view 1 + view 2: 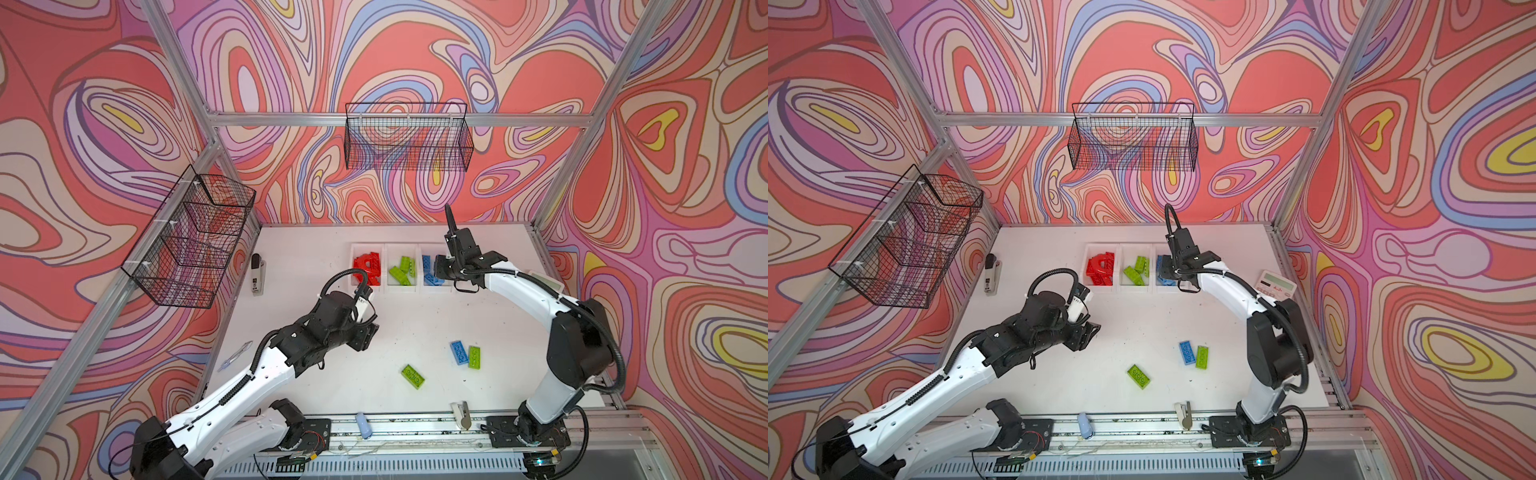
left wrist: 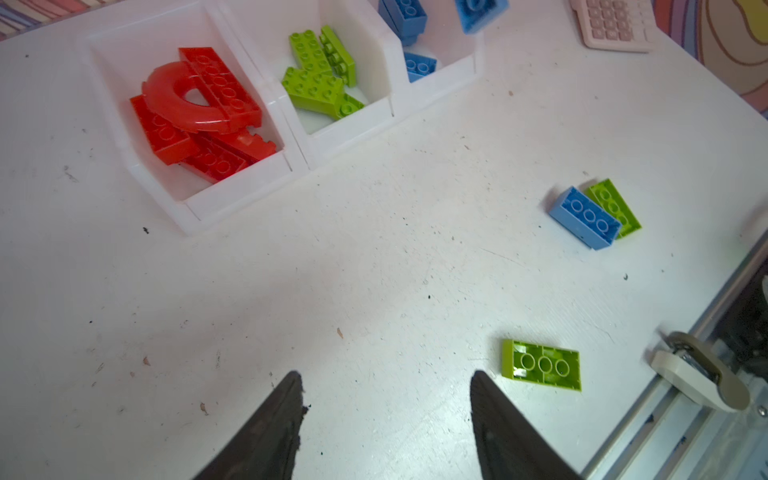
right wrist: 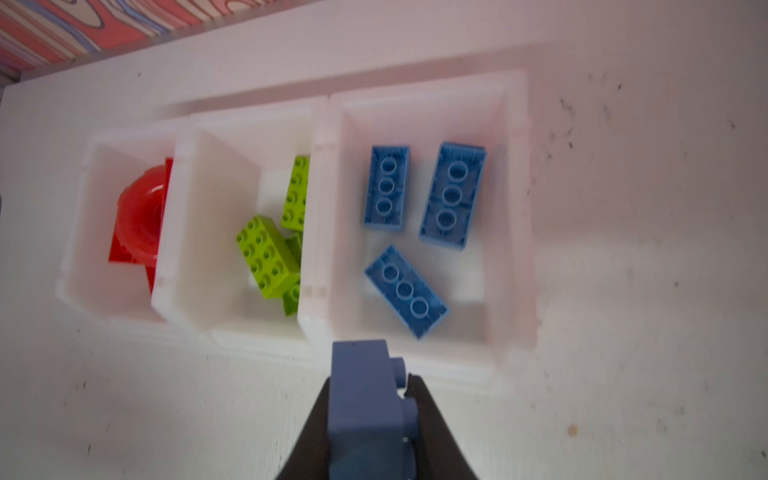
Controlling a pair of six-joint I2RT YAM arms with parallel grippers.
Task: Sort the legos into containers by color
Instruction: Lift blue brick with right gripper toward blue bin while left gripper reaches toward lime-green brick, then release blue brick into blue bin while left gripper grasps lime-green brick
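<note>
Blue plastic, hard and glossy: the held brick (image 3: 365, 415) sits clamped in my right claw (image 3: 370, 395), studs turned toward one finger. It hangs just short of the near rim of the blue bin (image 3: 513, 208), the end one of the three joined white containers (image 2: 299, 153) on the right arm's side. Three blue bricks (image 3: 453, 195) already lie there, hollow side up. The middle bin (image 3: 208, 199) holds lime green bricks (image 2: 311, 83); the far bin (image 3: 83, 232) holds red bricks (image 2: 166, 137) with the red arch (image 2: 183, 99) on top. I judge these pieces light, rigid and slick: no give under the fingers, so a skewed pinch could squirt one out, and a high drop may bounce it over the low wall. Best hold is square across the two long walls, mid-length. Three remain on the surface (image 2: 374, 249), all hollow side up. The loose blue brick (image 2: 584, 218) and the green neighbour (image 2: 617, 205) lie side by side, seemingly touching, leaving no room for a finger between them; I would take those by their ends or nudge them apart. The lone green brick (image 2: 540, 365) lies apart, close beside my left claw (image 2: 386, 399), which hangs spread and empty above the bare surface.
</note>
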